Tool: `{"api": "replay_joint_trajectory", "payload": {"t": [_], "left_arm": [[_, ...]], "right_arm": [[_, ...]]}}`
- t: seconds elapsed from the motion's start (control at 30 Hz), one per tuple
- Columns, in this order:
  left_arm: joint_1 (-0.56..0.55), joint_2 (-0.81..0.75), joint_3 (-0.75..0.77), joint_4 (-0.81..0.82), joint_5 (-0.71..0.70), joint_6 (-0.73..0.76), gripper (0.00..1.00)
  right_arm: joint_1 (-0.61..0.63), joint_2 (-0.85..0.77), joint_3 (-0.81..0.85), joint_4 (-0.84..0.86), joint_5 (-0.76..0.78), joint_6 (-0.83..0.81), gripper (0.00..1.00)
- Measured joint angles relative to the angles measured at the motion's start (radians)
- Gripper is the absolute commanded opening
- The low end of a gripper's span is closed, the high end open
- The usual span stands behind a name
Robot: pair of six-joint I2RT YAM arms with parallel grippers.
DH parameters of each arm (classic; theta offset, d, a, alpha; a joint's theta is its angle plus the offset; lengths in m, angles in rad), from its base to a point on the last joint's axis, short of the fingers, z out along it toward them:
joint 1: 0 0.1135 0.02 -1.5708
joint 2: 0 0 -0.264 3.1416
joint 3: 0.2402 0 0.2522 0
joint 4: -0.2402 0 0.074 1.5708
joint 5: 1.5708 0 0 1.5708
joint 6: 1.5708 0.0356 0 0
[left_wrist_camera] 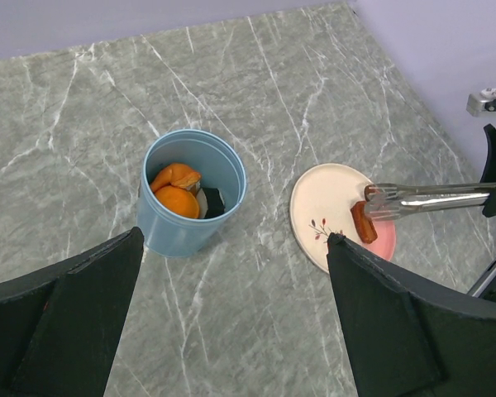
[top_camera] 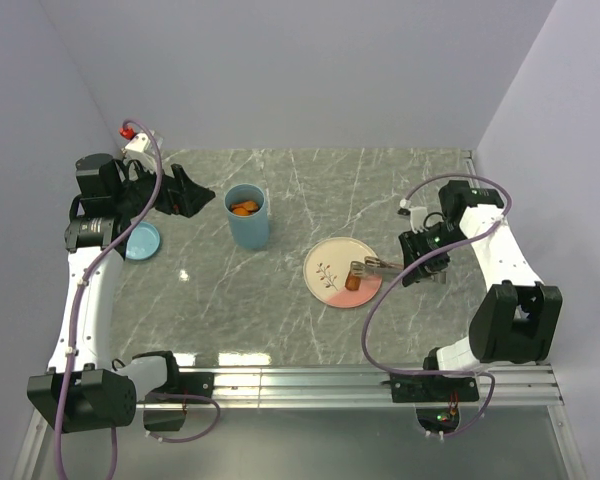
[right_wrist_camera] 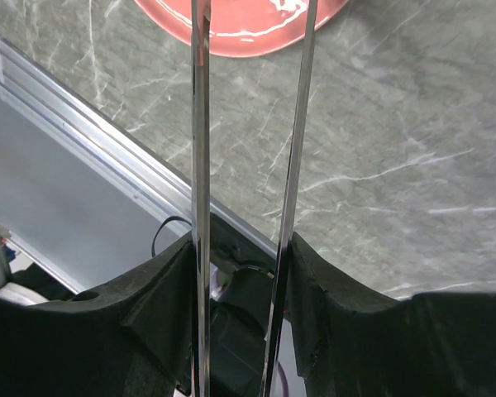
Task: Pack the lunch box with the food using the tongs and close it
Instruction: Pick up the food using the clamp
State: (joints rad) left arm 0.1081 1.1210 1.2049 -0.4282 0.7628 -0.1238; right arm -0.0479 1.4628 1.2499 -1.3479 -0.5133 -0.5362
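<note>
The light-blue lunch box (top_camera: 248, 215) (left_wrist_camera: 192, 192) stands open at mid-table, with orange food pieces (left_wrist_camera: 178, 197) and a dark roll inside. Its blue lid (top_camera: 140, 241) lies flat at the left, partly under the left arm. A brown sausage (top_camera: 356, 277) (left_wrist_camera: 364, 222) lies on the pink plate (top_camera: 330, 270) (left_wrist_camera: 326, 194). My right gripper (top_camera: 425, 262) (right_wrist_camera: 241, 248) is shut on the silver tongs (top_camera: 385, 267) (left_wrist_camera: 426, 198) (right_wrist_camera: 200, 124), pressing both arms. The tong tips sit at the sausage's far end. My left gripper (top_camera: 170, 190) (left_wrist_camera: 236, 240) hangs open and empty left of the lunch box.
An aluminium rail (top_camera: 310, 378) (right_wrist_camera: 83, 141) runs along the table's near edge. A red-and-white fitting (top_camera: 135, 135) sits on my left arm's wrist. Walls close in the back and both sides.
</note>
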Motion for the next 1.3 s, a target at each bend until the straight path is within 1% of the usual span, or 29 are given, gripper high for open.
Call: {"api": "replay_joint_trajectory", "payload": {"t": [0.23, 0.47, 0.57, 0.73, 0.87, 1.07, 1.3], "left_arm": [[0.000, 0.000, 0.000, 0.001, 0.000, 0.005, 0.99], [0.000, 0.001, 0.000, 0.000, 0.000, 0.007, 0.99], [0.000, 0.002, 0.000, -0.002, -0.001, 0.008, 0.99], [0.000, 0.002, 0.000, -0.002, -0.001, 0.011, 0.99], [0.000, 0.003, 0.000, -0.003, -0.001, 0.011, 0.99], [0.000, 0.004, 0.000, -0.003, -0.001, 0.018, 0.99], [0.000, 0.004, 0.000, -0.003, -0.001, 0.026, 0.99]], "right_arm": [[-0.003, 0.009, -0.020, -0.002, -0.008, 0.000, 0.51], [0.011, 0.078, 0.010, 0.002, -0.028, 0.000, 0.51], [0.046, 0.082, 0.021, 0.001, -0.027, 0.000, 0.51], [0.139, 0.082, 0.040, 0.001, -0.017, -0.001, 0.51], [0.203, 0.082, 0.045, 0.002, 0.011, -0.002, 0.51], [0.254, 0.074, 0.045, 0.002, 0.097, -0.004, 0.51], [0.312, 0.002, 0.011, 0.009, 0.198, -0.025, 0.51]]}}
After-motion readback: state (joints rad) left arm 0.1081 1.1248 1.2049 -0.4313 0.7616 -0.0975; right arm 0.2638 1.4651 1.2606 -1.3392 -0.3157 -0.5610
